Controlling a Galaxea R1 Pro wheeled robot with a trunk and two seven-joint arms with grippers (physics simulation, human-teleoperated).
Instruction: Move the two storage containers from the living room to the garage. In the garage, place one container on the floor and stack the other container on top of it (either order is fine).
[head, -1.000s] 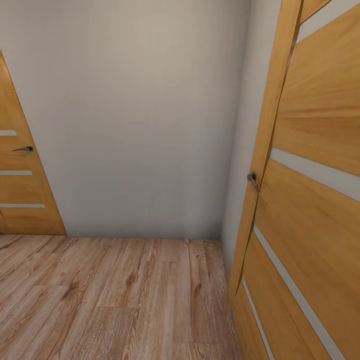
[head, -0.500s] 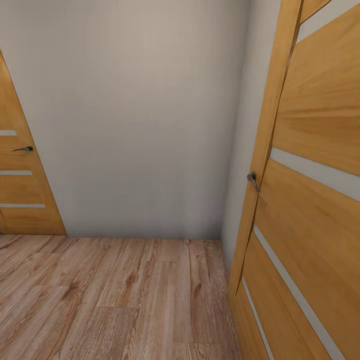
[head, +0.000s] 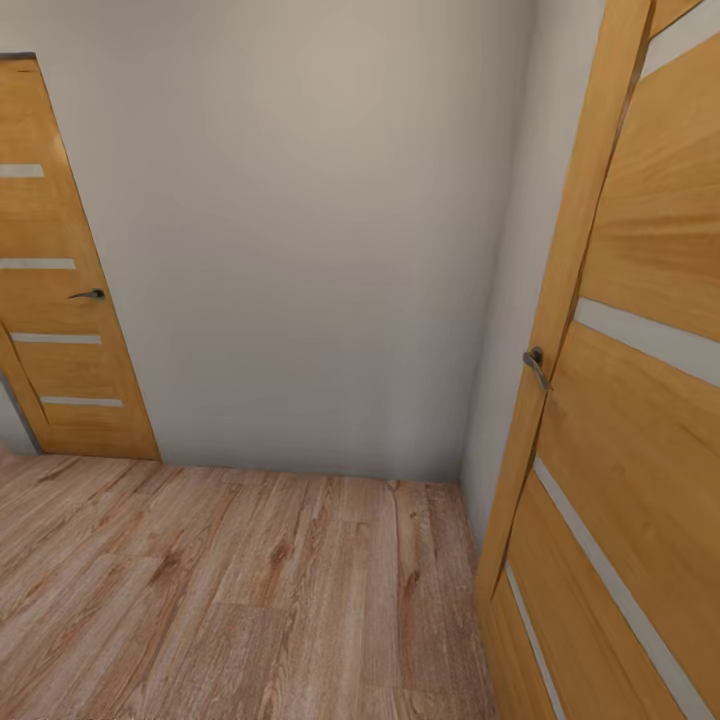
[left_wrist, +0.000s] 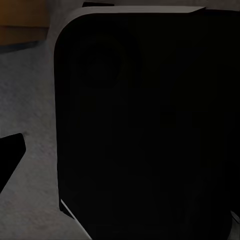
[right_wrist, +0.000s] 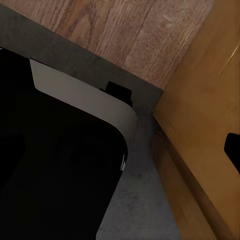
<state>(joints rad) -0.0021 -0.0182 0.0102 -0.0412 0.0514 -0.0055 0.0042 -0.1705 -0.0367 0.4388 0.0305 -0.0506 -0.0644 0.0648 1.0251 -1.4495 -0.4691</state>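
Plain wall (head: 300, 250) ahead, plank floor (head: 230, 590), closed door (head: 60, 300) at left, open door (head: 640, 400) close at right, both claws' state impossible to tell.

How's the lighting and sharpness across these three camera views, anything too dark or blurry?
Head view: even, soft light, sharp, no glare on the grey-white plaster wall or the light wood plank floor. Left wrist view: very dim, a black rounded robot body panel lacks detail. Right wrist view: brighter, slightly soft, orange-brown wooden door readable.
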